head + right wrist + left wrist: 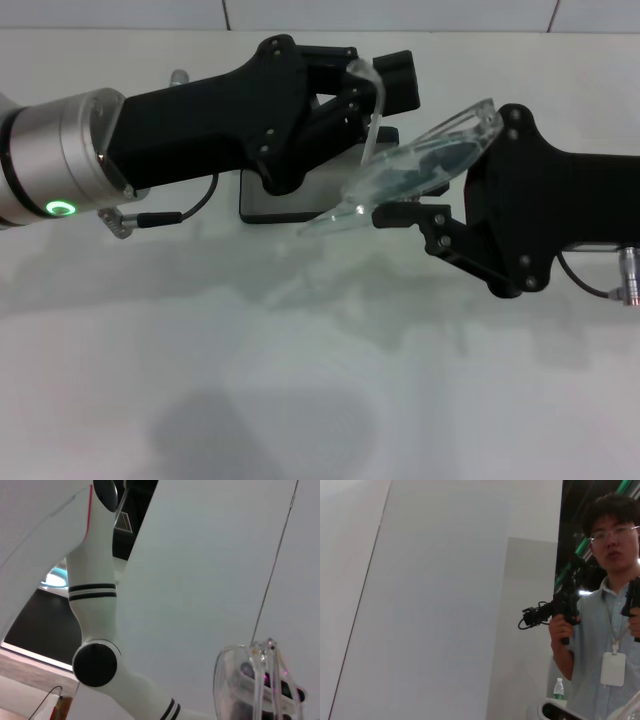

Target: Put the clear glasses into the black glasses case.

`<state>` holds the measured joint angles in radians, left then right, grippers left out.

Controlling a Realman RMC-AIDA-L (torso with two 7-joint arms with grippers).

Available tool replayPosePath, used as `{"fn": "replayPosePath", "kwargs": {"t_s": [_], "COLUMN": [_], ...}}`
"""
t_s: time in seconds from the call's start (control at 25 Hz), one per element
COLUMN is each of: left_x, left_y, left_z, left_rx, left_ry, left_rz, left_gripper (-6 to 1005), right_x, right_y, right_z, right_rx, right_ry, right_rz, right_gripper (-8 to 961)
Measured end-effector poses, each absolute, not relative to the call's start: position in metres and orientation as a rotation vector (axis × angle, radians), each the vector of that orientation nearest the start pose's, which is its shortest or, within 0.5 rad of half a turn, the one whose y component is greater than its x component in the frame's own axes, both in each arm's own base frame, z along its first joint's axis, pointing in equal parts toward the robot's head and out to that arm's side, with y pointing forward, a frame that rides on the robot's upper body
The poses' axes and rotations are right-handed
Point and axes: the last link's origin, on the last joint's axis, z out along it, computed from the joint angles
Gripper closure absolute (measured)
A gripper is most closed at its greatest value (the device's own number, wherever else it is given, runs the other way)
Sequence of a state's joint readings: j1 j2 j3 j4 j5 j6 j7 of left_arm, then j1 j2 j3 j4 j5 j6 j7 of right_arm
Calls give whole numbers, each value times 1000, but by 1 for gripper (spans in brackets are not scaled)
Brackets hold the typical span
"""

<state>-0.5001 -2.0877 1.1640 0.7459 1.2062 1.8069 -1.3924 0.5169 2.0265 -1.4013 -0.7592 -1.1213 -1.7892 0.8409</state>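
The clear glasses [425, 160] hang tilted above the white table [300, 380], between my two grippers. My right gripper [432, 190] comes in from the right and is shut on the lens; the glasses also show close up in the right wrist view [250, 680]. One thin clear arm of the glasses [374, 105] sticks up beside my left gripper [385, 88], which reaches in from the left. The black glasses case [285, 203] lies open on the table under the left gripper. Part of its grey lining shows; the rest is hidden.
A tiled wall runs behind the table's far edge. A cable [170, 215] hangs from the left wrist. A person [612, 605] holding black controllers and a small bottle [559, 689] show in the left wrist view. A white robot arm [97, 630] shows in the right wrist view.
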Motion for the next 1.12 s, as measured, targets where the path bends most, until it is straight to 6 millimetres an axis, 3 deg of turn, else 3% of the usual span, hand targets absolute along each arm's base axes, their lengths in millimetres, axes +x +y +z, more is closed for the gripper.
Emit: {"fn": "replayPosePath", "kwargs": {"t_s": [0.6,1.12], "left_x": [-145,-147], "left_y": [306,307], "left_z": [17,23], "left_rx": [-2761,-2715], "left_ry": [-205,-216], "left_rz": [-1597,-1623], "left_gripper": [912,911], "right_x": [136,136], "right_y": [304,301], "right_z": [1,2], "right_rx": [-2661,-2667], "right_ry": [-517,-538], "right_rz": [1401,1414], "right_gripper": [868,869]}}
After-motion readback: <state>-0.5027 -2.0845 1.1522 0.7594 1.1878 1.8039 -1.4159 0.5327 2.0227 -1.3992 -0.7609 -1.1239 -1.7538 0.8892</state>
